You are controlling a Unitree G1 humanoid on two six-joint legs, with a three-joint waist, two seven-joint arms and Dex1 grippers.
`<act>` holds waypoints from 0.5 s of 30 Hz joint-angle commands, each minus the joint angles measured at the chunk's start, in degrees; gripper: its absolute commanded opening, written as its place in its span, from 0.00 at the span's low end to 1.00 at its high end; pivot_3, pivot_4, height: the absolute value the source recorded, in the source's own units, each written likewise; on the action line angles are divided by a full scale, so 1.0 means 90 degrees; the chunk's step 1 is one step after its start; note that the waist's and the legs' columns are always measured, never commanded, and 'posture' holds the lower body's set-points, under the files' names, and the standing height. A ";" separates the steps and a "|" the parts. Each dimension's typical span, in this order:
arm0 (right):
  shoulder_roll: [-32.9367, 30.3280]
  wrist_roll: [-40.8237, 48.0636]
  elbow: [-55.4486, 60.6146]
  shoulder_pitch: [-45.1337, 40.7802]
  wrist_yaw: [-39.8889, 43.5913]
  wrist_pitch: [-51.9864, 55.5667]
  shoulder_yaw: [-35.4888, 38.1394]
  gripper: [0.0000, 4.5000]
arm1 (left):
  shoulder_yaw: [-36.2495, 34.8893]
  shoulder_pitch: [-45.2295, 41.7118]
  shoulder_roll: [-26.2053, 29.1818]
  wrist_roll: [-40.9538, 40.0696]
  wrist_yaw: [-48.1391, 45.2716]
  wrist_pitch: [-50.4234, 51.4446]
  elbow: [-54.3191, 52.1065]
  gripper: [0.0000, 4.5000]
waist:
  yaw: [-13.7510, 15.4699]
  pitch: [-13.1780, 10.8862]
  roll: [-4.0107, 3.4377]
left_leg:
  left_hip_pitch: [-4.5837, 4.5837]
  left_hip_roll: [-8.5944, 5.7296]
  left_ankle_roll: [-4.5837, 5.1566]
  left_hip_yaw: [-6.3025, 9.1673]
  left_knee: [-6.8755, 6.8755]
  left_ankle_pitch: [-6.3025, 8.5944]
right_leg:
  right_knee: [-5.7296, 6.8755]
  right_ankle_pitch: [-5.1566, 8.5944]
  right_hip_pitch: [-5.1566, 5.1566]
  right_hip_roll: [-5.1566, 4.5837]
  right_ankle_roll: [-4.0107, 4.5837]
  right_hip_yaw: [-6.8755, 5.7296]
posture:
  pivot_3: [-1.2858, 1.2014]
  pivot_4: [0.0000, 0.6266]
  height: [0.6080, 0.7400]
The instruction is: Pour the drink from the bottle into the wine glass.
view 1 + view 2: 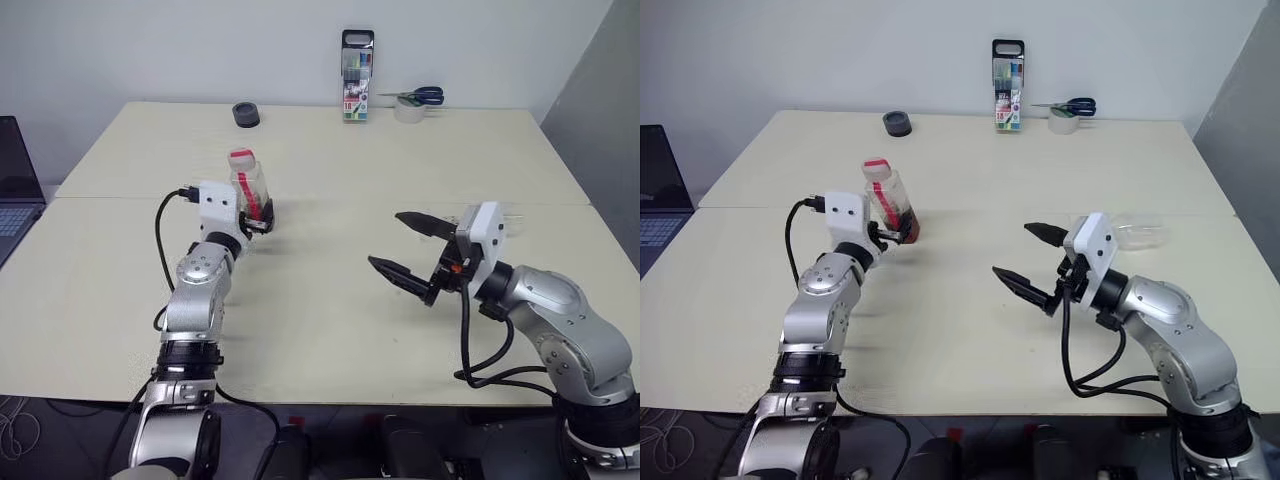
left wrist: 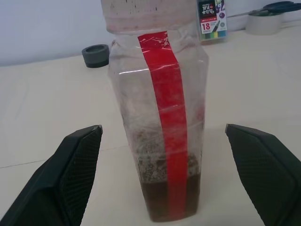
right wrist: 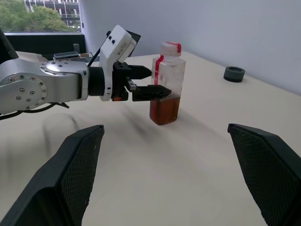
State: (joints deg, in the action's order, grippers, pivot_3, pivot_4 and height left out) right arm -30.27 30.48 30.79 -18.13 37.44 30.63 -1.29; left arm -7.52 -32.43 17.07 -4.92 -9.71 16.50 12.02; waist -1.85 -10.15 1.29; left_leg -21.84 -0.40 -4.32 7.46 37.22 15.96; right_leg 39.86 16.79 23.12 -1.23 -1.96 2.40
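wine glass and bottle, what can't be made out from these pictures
- Wine glass: in the right eye view the right pincer and its wrist housing cover much of it; stem, foot and whether it is upright cannot be told.
- Bottle: in the left wrist view its cap is cut off by the top edge.
- Pen pack: label text too small in the eye views.

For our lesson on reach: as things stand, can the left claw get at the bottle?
Probably yes: the open left claw already has its fingers either side of the upright bottle, with nothing between them.
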 commanded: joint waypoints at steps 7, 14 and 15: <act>0.0033 0.0107 -0.0026 -0.0402 0.0058 0.0027 0.0004 1.00 | 0.0025 -0.1152 0.0114 0.0209 0.0068 -0.0665 0.1257 0.99 | 0.0002 0.0000 0.0000 | -0.0004 -0.0001 -0.0012 0.0002 0.0000 -0.0007 | -0.0001 0.0000 0.0002 -0.0001 0.0000 -0.0002 | 0.52 0.24 1.00; 0.0037 0.0138 -0.0005 -0.0450 0.0019 0.0089 0.0015 1.00 | 0.0074 -0.1367 0.0219 0.0283 0.0005 -0.0868 0.1670 0.99 | -0.0003 0.0000 0.0000 | -0.0004 -0.0002 -0.0014 0.0002 -0.0001 -0.0008 | -0.0001 0.0000 0.0003 -0.0001 0.0000 -0.0002 | 0.52 0.24 1.00; 0.0050 0.0165 0.0006 -0.0452 0.0003 0.0115 0.0031 1.00 | 0.0087 -0.1370 0.0232 0.0299 -0.0004 -0.0873 0.1692 0.99 | -0.0002 0.0000 0.0001 | -0.0005 -0.0002 -0.0015 0.0002 0.0000 -0.0008 | -0.0001 0.0000 0.0003 -0.0001 0.0000 -0.0002 | 0.52 0.24 1.00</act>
State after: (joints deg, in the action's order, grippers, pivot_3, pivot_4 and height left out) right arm -30.15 30.59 29.39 -21.21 37.42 31.67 -1.81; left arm -6.94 -43.12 18.23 -2.87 -9.56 10.14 28.15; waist -1.86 -10.15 1.30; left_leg -21.89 -0.42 -4.45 7.50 37.22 15.88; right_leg 39.86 16.79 23.15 -1.25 -1.95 2.37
